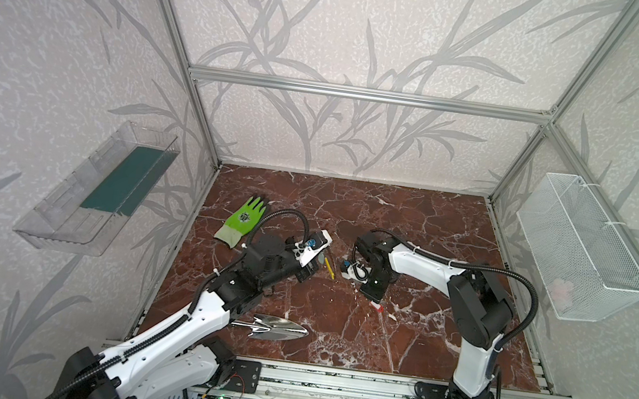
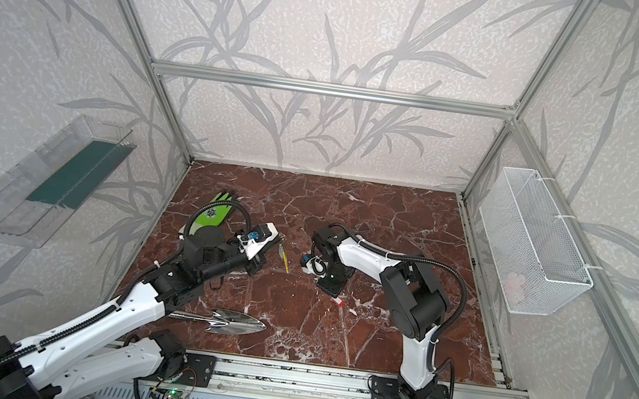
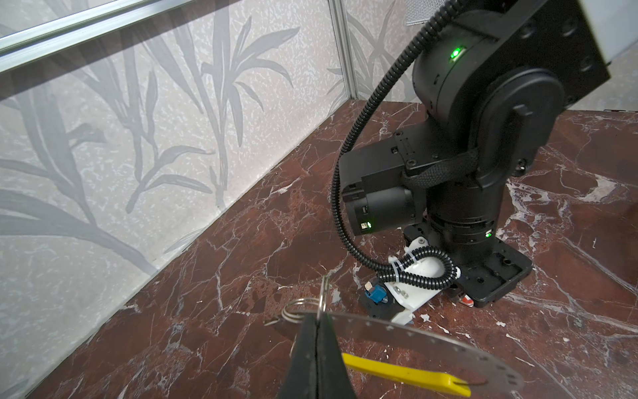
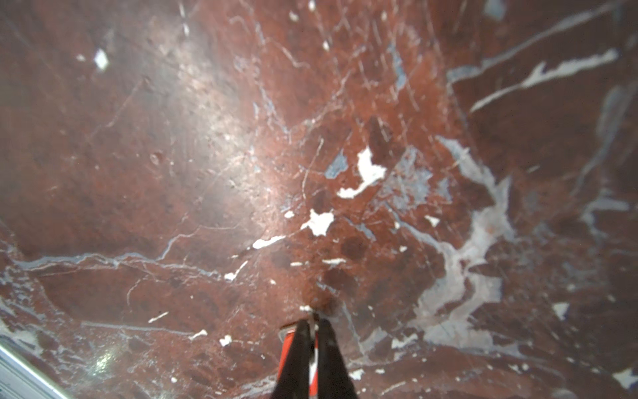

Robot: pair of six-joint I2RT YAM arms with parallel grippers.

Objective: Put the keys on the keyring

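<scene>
only the left wrist view shows the left jaws pinched shut on the keyring (image 3: 414,336), right wrist view shows the right jaws nearly closed around the red-tagged key (image 4: 286,349), in a top view it lies on the table (image 1: 431,232) at 4 o'clock from the keyring

You have no legible word, brand or number anywhere here. The nearest thing is the black-and-white emblem printed on the back of the green glove (image 1: 243,218) (image 2: 210,215), which lies on the table (image 1: 349,217) in both top views; its marks are too small to read. The red tag (image 4: 287,349) carries a white label strip, blurred in the right wrist view, with nothing readable on it. The keyring (image 3: 431,345) shows only a row of small holes.
</scene>
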